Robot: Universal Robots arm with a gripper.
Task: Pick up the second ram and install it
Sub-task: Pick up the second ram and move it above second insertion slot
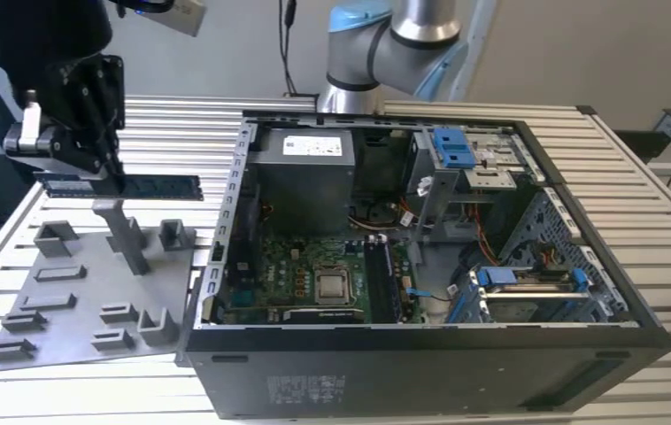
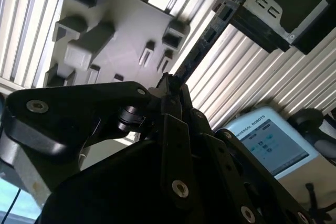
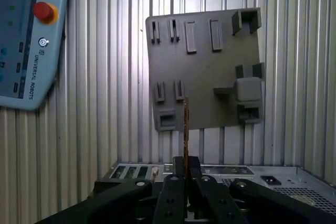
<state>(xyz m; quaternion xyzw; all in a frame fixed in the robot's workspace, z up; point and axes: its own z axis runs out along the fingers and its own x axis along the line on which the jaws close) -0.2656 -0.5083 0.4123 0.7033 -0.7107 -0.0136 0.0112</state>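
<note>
Clearly, in the exterior view, the hand [image 1: 85,170] is clamped on the ram [image 1: 161,187], which sticks out level from its side, above the grey fixture [image 1: 88,283] on the desk [image 1: 176,124]. In the second wrist view, the ram [image 2: 202,43] reaches out ahead of the hand [image 2: 170,90]. In the first wrist view, the ram [image 3: 186,127] stands edge-on, straight ahead of the hand [image 3: 186,169].
</note>
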